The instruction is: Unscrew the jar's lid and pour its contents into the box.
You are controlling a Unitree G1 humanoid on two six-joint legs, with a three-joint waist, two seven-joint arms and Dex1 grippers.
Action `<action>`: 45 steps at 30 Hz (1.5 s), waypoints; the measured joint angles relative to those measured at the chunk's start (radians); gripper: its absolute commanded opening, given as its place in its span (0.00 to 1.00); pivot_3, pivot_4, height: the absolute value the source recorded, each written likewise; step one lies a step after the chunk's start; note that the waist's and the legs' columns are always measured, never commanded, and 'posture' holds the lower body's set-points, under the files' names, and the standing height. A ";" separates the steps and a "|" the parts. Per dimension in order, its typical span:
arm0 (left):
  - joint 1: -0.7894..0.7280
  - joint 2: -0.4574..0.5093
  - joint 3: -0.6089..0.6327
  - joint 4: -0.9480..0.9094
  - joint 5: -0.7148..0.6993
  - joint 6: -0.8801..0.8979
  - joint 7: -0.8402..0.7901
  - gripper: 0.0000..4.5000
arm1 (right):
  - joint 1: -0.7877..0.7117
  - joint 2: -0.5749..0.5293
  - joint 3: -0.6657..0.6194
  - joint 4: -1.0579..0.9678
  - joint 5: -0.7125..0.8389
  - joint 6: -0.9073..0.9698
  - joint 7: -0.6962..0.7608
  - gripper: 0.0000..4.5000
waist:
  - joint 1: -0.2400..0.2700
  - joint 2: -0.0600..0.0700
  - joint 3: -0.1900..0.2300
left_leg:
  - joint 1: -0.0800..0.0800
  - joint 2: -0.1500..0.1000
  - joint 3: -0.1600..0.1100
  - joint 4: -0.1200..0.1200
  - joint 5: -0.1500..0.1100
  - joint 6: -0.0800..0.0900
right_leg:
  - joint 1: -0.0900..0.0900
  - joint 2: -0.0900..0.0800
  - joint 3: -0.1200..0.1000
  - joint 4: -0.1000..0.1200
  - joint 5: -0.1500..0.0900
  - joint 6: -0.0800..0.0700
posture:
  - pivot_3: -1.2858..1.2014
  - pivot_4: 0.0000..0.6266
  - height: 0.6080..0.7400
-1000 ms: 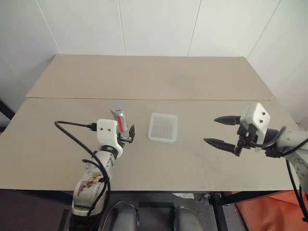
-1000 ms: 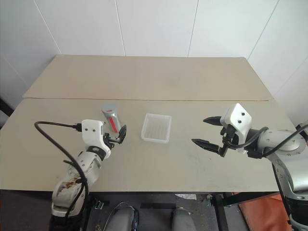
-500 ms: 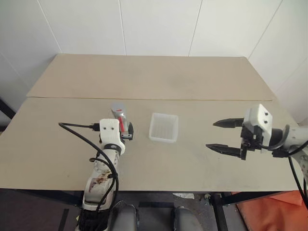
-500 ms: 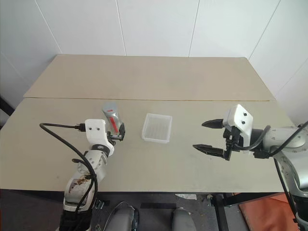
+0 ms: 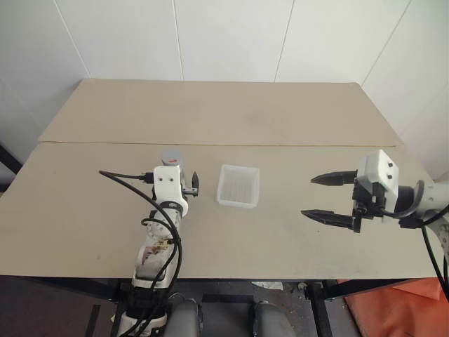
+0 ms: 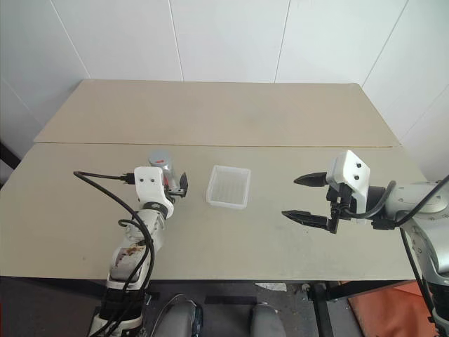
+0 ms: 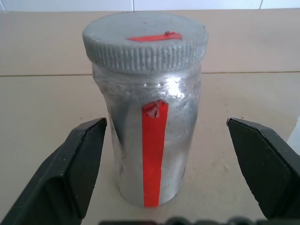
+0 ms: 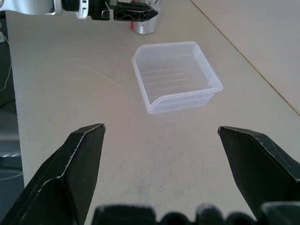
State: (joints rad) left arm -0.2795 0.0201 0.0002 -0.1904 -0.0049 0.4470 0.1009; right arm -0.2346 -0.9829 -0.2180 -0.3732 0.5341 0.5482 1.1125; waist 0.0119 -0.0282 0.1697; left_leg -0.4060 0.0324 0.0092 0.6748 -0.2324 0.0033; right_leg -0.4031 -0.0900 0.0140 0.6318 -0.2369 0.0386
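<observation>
The jar [image 5: 172,159] stands mostly hidden behind the left claw [image 5: 186,188].

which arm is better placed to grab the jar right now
Left. Its open claw already straddles the upright jar, lid on. The right claw hangs open beyond the box.
</observation>
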 measured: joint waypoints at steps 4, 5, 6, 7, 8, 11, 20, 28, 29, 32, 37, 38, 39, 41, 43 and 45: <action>-0.033 -0.007 0.008 0.044 0.007 -0.030 0.009 0.99 | 0.000 -0.006 -0.003 0.000 0.000 -0.002 0.001 1.00 | 0.000 0.000 0.000 | 0.000 0.000 0.000 0.000 0.000 0.000 | 0.000 0.000 0.000 0.000 0.000 0.000 | 0.52 0.24 1.00; -0.040 -0.009 0.011 0.053 0.008 -0.032 0.011 0.99 | 0.000 -0.006 -0.004 -0.001 0.000 -0.003 0.001 1.00 | 0.000 0.000 0.000 | 0.000 0.000 0.000 0.000 0.000 0.000 | 0.000 0.000 0.000 0.000 0.000 0.000 | 0.52 0.24 1.00; -0.044 -0.012 0.013 0.059 0.008 -0.035 0.013 0.99 | 0.000 -0.006 -0.004 -0.001 0.000 -0.004 0.001 1.00 | 0.000 0.000 0.000 | 0.000 0.000 0.000 0.000 0.000 0.000 | 0.000 0.000 0.000 0.000 0.000 0.000 | 0.52 0.24 1.00; -0.050 -0.015 0.015 0.070 0.009 -0.037 0.017 0.99 | 0.000 -0.006 -0.005 -0.001 0.000 -0.005 0.001 1.00 | 0.000 0.000 0.000 | 0.000 0.000 0.000 0.000 0.000 0.000 | 0.000 0.000 0.000 0.000 0.000 0.000 | 0.52 0.24 1.00; -0.058 -0.019 0.018 0.086 0.010 -0.040 0.021 0.99 | 0.001 -0.006 -0.006 -0.001 0.000 -0.006 0.002 1.00 | 0.000 0.000 0.000 | 0.000 0.000 0.000 0.000 0.000 0.000 | 0.000 0.000 0.000 0.000 0.000 0.000 | 0.52 0.24 1.00; -0.078 -0.031 0.021 0.123 0.016 -0.059 0.039 0.99 | 0.001 -0.006 -0.006 -0.001 0.000 -0.007 0.004 1.00 | 0.000 0.000 0.000 | 0.000 0.000 0.000 0.000 0.000 0.000 | 0.000 0.000 0.000 0.000 0.000 0.000 | 0.52 0.24 1.00; -0.093 -0.046 0.020 0.162 0.021 -0.100 0.056 0.99 | 0.001 -0.006 -0.006 -0.001 0.000 -0.014 0.007 1.00 | 0.000 0.000 0.000 | 0.000 0.000 0.000 0.000 0.000 0.000 | 0.000 0.000 0.000 0.000 0.000 0.000 | 0.52 0.24 1.00; -0.114 -0.043 0.021 0.197 0.026 -0.142 0.061 0.99 | 0.006 -0.006 -0.006 -0.010 0.000 -0.014 0.011 1.00 | 0.000 0.000 0.000 | 0.000 0.000 0.000 0.000 0.000 0.000 | 0.000 0.000 0.000 0.000 0.000 0.000 | 0.52 0.24 1.00; -0.115 -0.043 0.021 0.200 0.028 -0.143 0.061 0.99 | 0.006 -0.006 -0.006 -0.010 0.000 -0.014 0.011 1.00 | 0.000 0.000 0.000 | 0.000 0.000 0.000 0.000 0.000 0.000 | 0.000 0.000 0.000 0.000 0.000 0.000 | 0.52 0.24 1.00; -0.115 -0.043 0.021 0.206 0.032 -0.146 0.060 0.90 | 0.013 -0.006 -0.007 -0.010 0.000 -0.014 0.011 1.00 | 0.000 0.000 0.000 | 0.000 0.000 0.000 0.000 0.000 0.000 | 0.000 0.000 0.000 0.000 0.000 0.000 | 0.52 0.24 1.00; -0.115 -0.044 0.022 0.209 0.034 -0.172 0.060 0.57 | 0.014 -0.006 -0.015 -0.012 0.001 -0.014 0.012 1.00 | 0.000 0.000 0.000 | 0.000 0.000 0.000 0.000 0.000 0.000 | 0.000 0.000 0.000 0.000 0.000 0.000 | 0.52 0.24 1.00; -0.115 -0.044 0.024 0.210 0.034 -0.178 0.060 0.49 | 0.016 -0.006 -0.018 -0.013 0.001 -0.014 0.013 1.00 | 0.000 0.000 0.000 | 0.000 0.000 0.000 0.000 0.000 0.000 | 0.000 0.000 0.000 0.000 0.000 0.000 | 0.52 0.24 1.00; -0.115 -0.044 0.025 0.210 0.034 -0.184 0.059 0.43 | 0.017 -0.006 -0.021 -0.013 0.001 -0.014 0.013 1.00 | 0.000 0.000 0.000 | 0.000 0.000 0.000 0.000 0.000 0.000 | 0.000 0.000 0.000 0.000 0.000 0.000 | 0.52 0.24 1.00; -0.115 -0.043 0.027 0.211 0.034 -0.185 0.055 0.43 | 0.018 -0.006 -0.025 -0.017 0.001 -0.014 0.013 1.00 | 0.000 0.000 0.000 | 0.000 0.000 0.000 0.000 0.000 0.000 | 0.000 0.000 0.000 0.000 0.000 0.000 | 0.52 0.24 1.00; -0.115 -0.033 0.027 0.210 0.032 -0.185 0.037 0.43 | 0.018 -0.006 -0.026 -0.023 0.001 -0.014 0.013 1.00 | 0.000 0.000 0.000 | 0.000 0.000 0.000 0.000 0.000 0.000 | 0.000 0.000 0.000 0.000 0.000 0.000 | 0.52 0.24 1.00; -0.115 -0.009 0.033 0.204 0.014 -0.183 0.002 0.43 | 0.018 -0.006 -0.026 -0.031 0.002 -0.014 0.010 1.00 | -0.001 0.000 0.000 | 0.000 0.000 0.000 0.000 0.000 0.000 | 0.000 0.000 0.000 0.000 0.000 0.000 | 0.52 0.24 1.00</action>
State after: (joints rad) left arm -0.3941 0.0115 0.0334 0.0133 0.0095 0.2644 0.1029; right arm -0.2167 -0.9887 -0.2438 -0.4039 0.5362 0.5344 1.1228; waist 0.0113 -0.0283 0.1697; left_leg -0.4062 0.0323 0.0092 0.6751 -0.2324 0.0032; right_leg -0.4033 -0.0899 0.0140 0.6320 -0.2366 0.0390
